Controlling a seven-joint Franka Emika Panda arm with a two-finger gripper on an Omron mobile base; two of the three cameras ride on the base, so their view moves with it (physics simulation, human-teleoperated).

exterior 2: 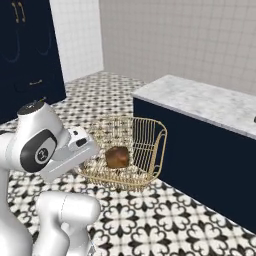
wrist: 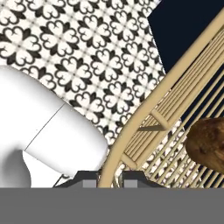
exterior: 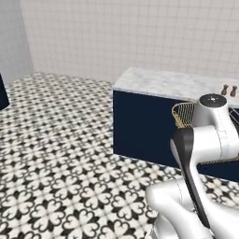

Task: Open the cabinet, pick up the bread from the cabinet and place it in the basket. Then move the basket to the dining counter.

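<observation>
half the basket hides behind the arm, bread inside.

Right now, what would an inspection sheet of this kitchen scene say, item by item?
Surface: white-grey marbled dining counter on a dark navy base; its visible top is bare near the basket.
Job's things: golden wire mesh basket is held up off the floor, beside the counter, not on it; small round brown bread roll lies inside.
Clutter: two small dark items on the far part of the counter, too small to identify.
Gripper: gripper shut on the basket rim.
Cables: nothing seen.
Surroundings: black-and-white patterned floor tiles, pale tiled walls, tall dark navy cabinets with brass handles at the left.
</observation>
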